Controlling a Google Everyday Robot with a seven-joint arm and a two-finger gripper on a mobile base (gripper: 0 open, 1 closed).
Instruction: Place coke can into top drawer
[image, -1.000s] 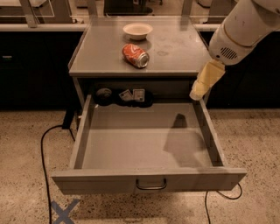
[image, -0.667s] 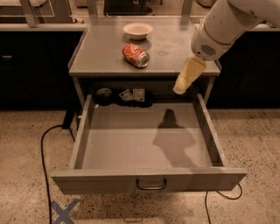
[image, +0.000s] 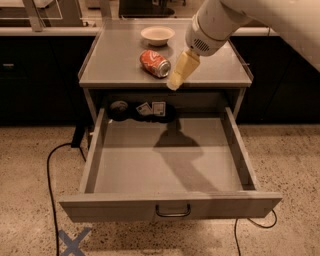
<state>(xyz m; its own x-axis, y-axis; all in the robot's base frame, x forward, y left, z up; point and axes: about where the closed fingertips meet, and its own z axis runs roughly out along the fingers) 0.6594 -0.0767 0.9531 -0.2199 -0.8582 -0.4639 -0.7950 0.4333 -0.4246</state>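
Gripper (image: 174, 84) hovers just right of coke can (image: 155, 63) lying on cabinet top (image: 112, 62), grip state unclear, likely lining up a grasp; top drawer (image: 220, 205) open below.

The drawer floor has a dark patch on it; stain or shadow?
Camera view: a shadow, shaped like the arm; the claw hangs over the front edge of the cabinet top, beside the coke can, blocking overhead light onto the top drawer.
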